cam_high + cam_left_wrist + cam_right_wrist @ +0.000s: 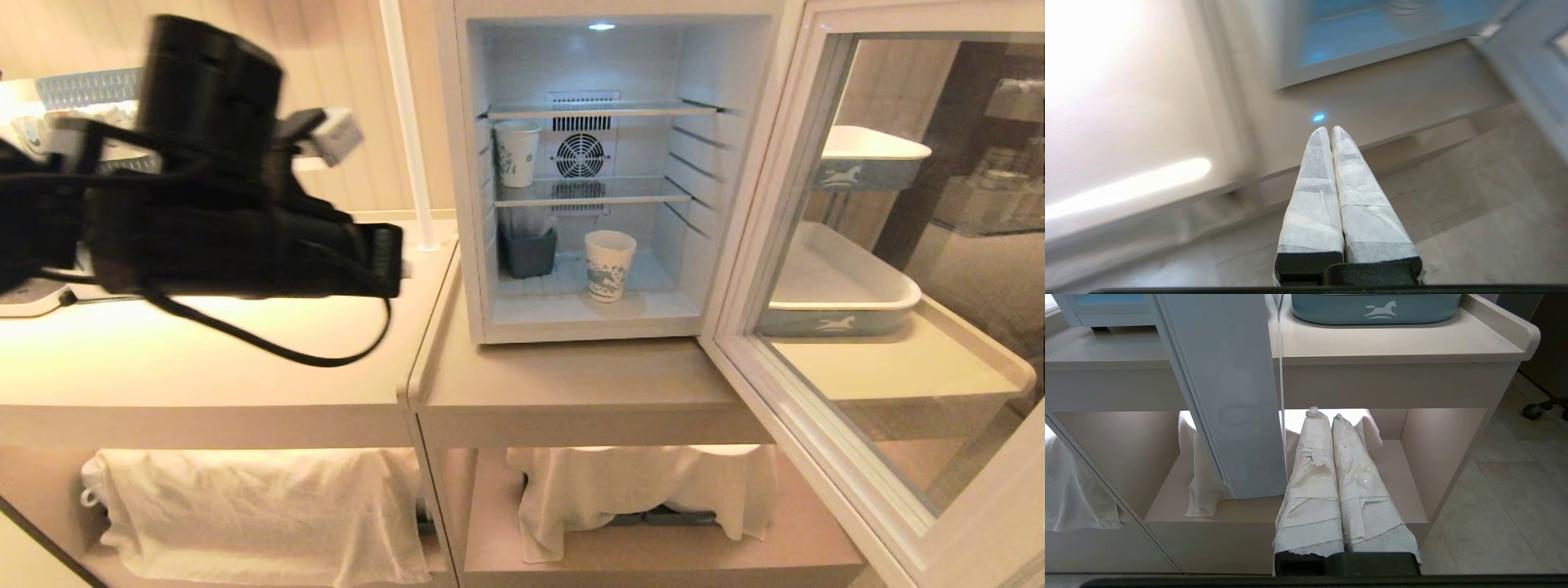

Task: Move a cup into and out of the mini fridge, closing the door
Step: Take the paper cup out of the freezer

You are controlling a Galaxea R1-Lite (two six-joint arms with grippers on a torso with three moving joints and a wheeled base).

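White paper cup with blue print point(609, 265): we see it on the mini fridge point(620, 175) floor, in the head view and, base only, at the top edge of the left wrist view.
Left gripper point(1329, 129): fingers together, empty.
Right gripper point(1325, 415): fingers together, beside the open pale-framed glass door point(1229, 396).

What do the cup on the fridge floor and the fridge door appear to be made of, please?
The cup: matte white paper by the look, given its rolled rim and printed blue pattern. The door: clear glass pane, since trays show through it, in a smooth pale frame, probably plastic or painted metal.

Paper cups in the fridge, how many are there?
2. One cup stands on the mini fridge floor, towards the front. A second paper cup stands on the middle shelf at the left. The dark bin could hide more.
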